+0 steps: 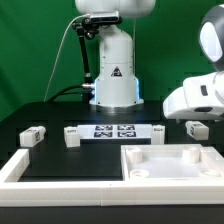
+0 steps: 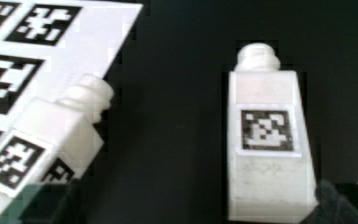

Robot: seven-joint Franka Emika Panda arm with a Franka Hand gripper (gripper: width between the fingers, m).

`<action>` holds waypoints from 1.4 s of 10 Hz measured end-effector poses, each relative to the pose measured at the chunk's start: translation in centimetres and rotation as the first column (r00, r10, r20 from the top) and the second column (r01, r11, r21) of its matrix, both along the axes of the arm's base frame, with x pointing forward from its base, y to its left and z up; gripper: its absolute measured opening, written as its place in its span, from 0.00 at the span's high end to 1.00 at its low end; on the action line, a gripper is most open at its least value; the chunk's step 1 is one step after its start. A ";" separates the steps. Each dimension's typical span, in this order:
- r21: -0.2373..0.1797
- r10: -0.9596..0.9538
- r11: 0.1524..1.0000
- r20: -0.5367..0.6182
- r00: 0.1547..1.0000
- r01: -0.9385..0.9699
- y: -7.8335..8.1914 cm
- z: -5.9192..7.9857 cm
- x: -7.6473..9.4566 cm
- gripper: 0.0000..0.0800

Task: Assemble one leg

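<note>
Wrist view: you have a leg [image 2: 265, 120] lying flat on the black tabletop [image 2: 176, 120], tag face up, its knobbed end pointing away from the pincer [image 2: 194, 205]. A second leg [image 2: 51, 140] lies near it, tilted. Its knob sits right at the edge of the marker board [image 2: 51, 40], but whether it touches cannot be told. The fingertips [image 2: 43, 205] show only as dark blurs, one to either side and well apart, so the jaws stand wide with nothing held.

The exterior view gives you the layout that the wrist view lacks. Four legs lie in a rough row:
- The left outer leg [image 1: 32, 135] and left inner leg [image 1: 72, 135] are on the exterior view's left of the marker board [image 1: 113, 130].
- The right inner leg [image 1: 158, 131] is just beside the board.
- The right outer leg [image 1: 197, 128] lies apart from it.

The arm's white end [image 1: 200, 90] hangs above the right outer leg. The pincer itself cannot be made out here. A large rimmed square piece [image 1: 170, 160] lies in front, with a white frame [image 1: 20, 165] at front left. The robot base [image 1: 115, 70] stands behind the board.
</note>
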State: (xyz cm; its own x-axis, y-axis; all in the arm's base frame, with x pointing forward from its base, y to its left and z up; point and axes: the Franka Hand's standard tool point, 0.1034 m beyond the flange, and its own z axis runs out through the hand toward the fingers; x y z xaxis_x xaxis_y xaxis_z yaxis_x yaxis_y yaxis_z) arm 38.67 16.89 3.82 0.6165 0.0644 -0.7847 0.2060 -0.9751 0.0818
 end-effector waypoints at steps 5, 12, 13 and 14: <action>-0.005 -0.003 1.000 0.011 1.000 0.003 0.4 -0.4 -0.6 0.19; 0.011 0.017 1.000 0.004 1.000 -0.017 1.4 -2.6 -4.1 0.19; 0.010 0.018 1.000 0.004 1.000 -0.018 1.5 -2.8 -4.4 0.19; 0.009 0.023 1.000 0.009 1.000 -0.023 1.8 -3.0 -4.5 0.19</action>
